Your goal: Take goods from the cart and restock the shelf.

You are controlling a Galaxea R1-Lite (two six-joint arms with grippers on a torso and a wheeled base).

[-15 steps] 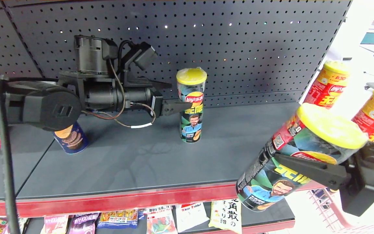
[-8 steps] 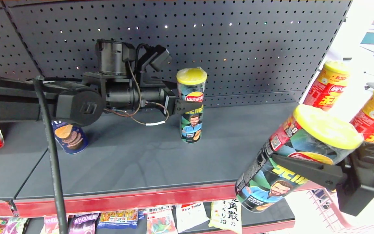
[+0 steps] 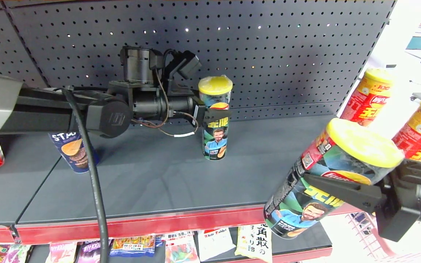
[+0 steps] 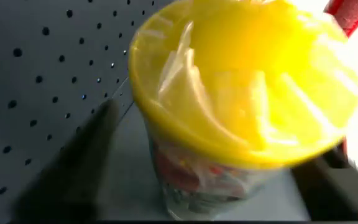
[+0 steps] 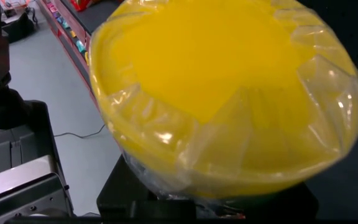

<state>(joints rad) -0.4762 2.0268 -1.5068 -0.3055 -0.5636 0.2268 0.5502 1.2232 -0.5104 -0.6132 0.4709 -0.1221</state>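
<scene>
Toward the shelf's [image 3: 152, 182] left edge stands a blue snack tub [image 3: 73, 151], well apart from the work. Mid-shelf near the back edge, the standing chip can [image 3: 216, 142] is upright. The left gripper [image 3: 215, 114] straddles its upper body, fingers spread either side. At the front right corner the right gripper [image 3: 320, 168] pinches the tilted chip can [image 3: 305, 197] in the air. Likely step: closing the left gripper on the standing can. Later, bring the tilted one upright, clear the front lip, set it beside the standing one, and release only when flat. The left arm must grip its can.
</scene>
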